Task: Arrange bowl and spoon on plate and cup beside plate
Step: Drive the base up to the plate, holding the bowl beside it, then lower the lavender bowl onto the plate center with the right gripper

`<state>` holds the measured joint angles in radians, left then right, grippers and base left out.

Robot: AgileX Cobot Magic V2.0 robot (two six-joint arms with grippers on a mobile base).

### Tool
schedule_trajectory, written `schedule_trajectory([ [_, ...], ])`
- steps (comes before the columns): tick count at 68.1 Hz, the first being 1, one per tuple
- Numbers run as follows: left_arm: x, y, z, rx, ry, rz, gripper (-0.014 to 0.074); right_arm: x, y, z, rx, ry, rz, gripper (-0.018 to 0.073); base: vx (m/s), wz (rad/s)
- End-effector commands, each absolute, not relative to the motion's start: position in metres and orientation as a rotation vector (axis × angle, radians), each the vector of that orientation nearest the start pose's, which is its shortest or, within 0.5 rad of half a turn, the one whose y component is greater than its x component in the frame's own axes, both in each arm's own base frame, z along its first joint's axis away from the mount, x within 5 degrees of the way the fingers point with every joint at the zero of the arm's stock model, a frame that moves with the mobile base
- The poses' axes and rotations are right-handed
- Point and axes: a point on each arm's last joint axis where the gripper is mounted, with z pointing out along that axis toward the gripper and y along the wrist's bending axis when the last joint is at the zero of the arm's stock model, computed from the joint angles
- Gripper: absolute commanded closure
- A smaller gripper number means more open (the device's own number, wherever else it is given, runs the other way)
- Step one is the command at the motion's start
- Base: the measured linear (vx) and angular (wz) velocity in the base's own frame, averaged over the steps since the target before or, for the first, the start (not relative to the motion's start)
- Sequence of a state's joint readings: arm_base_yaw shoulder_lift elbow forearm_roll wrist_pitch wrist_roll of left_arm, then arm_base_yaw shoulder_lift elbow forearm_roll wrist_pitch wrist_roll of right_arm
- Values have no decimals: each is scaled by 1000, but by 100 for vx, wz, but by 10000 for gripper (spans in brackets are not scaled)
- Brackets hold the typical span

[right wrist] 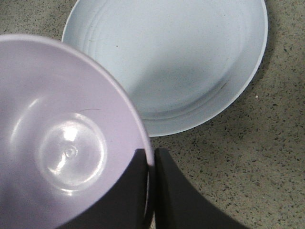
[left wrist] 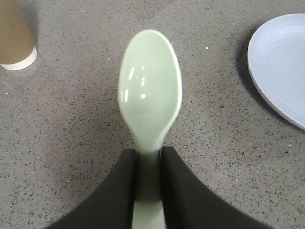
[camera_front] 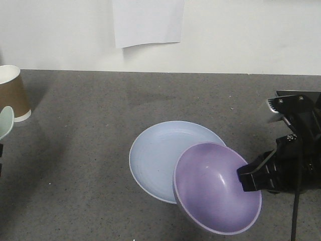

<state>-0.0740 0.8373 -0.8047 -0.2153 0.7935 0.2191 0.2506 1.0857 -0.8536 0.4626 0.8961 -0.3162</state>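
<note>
The right gripper (right wrist: 153, 160) is clamped on the rim of the lavender bowl (camera_front: 215, 188), holding it tilted over the pale blue plate's (camera_front: 160, 150) edge. The left gripper (left wrist: 148, 160) pinches the mint-green spoon (left wrist: 150, 90) by its handle above the grey tabletop (camera_front: 75, 150). The brown paper cup (camera_front: 12, 93) stands upright nearby.

A dark grey, finely speckled stone-look bench (camera_front: 90, 150) fills most of the view, its matt top flecked with pale grains. Behind the bench's far edge rises a plain off-white wall (camera_front: 241, 40). A white rectangular sheet of paper (camera_front: 148, 22) hangs flat on it, above the bench's middle. The light is soft, leaving faint shadows on the bench.
</note>
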Motion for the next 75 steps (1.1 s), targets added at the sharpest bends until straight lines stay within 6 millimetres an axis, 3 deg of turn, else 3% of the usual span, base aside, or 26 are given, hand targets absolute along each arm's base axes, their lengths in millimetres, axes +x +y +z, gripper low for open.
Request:
schedule_trajectory([
  [1,156,-27,347,224,2195,-194,531,191,83,318,-432,2425,569,560,0,0],
  [12,156,-27,347,224,2195,-194,531,205,87,329,-446,2410,575,560,0,0],
  [25,156,-27,347,224,2195,-194,531,239,98,340,-486,2460,597,560,0,0],
  [26,156,-27,347,224,2195,-194,531,258,103,338,-502,2491,593,560,0,0],
  [46,156,-27,347,224,2195,-194,531,311,115,322,-524,2562,576,560,0,0],
  [60,156,-27,347,224,2195,-194,531,337,117,303,-551,2612,490,560,0,0],
  [75,156,-27,347,224,2195,-194,531,352,116,283,-567,2638,408,560,0,0],
])
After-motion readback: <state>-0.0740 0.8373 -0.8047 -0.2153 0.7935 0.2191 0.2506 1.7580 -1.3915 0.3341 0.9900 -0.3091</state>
